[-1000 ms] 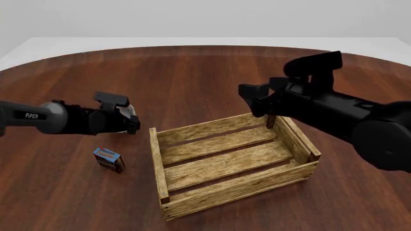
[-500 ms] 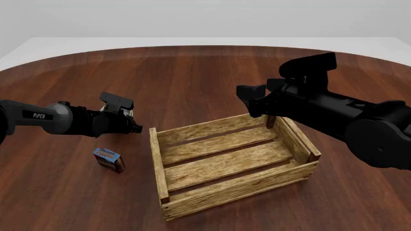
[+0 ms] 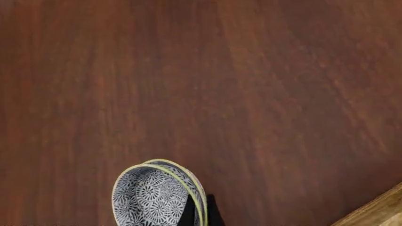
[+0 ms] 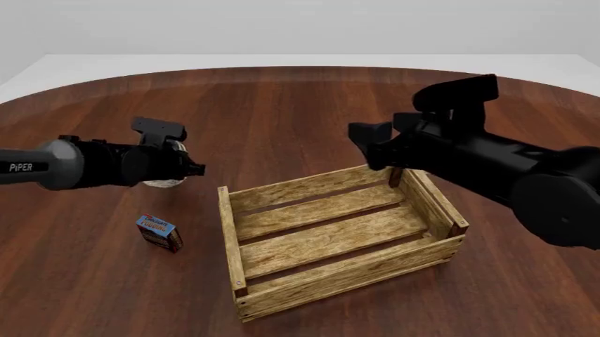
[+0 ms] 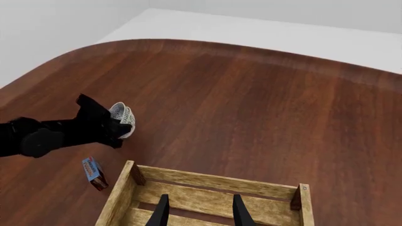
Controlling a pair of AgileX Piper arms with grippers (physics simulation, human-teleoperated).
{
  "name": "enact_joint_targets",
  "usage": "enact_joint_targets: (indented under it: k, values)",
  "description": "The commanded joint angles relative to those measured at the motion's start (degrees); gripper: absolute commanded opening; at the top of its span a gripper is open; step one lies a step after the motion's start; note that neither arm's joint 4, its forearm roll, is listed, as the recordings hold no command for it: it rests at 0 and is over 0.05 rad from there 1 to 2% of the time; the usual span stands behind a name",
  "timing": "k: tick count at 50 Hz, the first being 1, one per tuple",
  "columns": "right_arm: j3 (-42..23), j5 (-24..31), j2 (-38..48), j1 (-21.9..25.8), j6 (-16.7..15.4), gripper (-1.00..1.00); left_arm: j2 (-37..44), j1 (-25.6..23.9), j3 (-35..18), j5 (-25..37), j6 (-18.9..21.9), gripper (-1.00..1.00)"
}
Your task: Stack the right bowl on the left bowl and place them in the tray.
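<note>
The left gripper (image 4: 187, 168) was clamped on the rim of the stacked bowls, the right bowl (image 3: 150, 200) nested inside the left bowl (image 3: 196, 186), whose rim showed as a second edge just outside the first. In the left wrist view one dark finger (image 3: 187, 213) lay against the patterned inside of the upper bowl and another against the outer wall, so the pair was pinched between them and tilted on edge. From the front, only a pale sliver of the bowls showed at the fingertips, apparently lifted off the dark wooden table (image 4: 281, 112). The tray (image 4: 338, 235) sat well beyond the left fingertips, to their right, with one wooden corner just entering the left wrist view. A small blue box (image 4: 159, 233) lay on the table nearer the camera than the left fingers. The right gripper (image 5: 199, 209) hung over the tray's far side, its two fingers parted and holding nothing, with the far slat wall just ahead of the fingertips.
</note>
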Motion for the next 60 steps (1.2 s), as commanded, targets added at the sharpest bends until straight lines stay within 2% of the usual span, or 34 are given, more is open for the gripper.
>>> enact_joint_targets:
  k: [1, 14, 21, 27, 36, 47, 60]
  values:
    - [0.25, 0.59, -1.48, -0.06, -0.08, 1.00, -5.33, -1.13, 0.17, 1.62, 0.57, -1.00]
    - [0.43, 1.42, -3.51, -0.46, -0.19, 1.00, -11.17, -4.15, 0.72, 3.92, 0.34, -1.00]
    - [0.34, 1.62, -4.12, -1.09, -0.28, 1.00, -15.22, -8.40, 1.31, 5.45, 0.08, -1.00]
    - [0.26, 1.81, -4.64, -1.85, -0.51, 1.00, -18.25, -12.63, 2.31, 6.30, 1.60, -1.00]
    - [-0.19, 1.97, -4.85, -3.46, -0.76, 1.00, -19.43, -17.40, 2.23, 7.57, 1.46, -1.00]
    - [-0.42, 2.54, -6.26, -4.71, -0.29, 1.00, -21.74, -22.69, 1.21, 9.89, 3.96, -1.00]
    - [-0.28, 3.16, -7.65, -4.58, -0.04, 1.00, -19.65, -28.37, 0.87, 10.80, 5.59, -1.00]
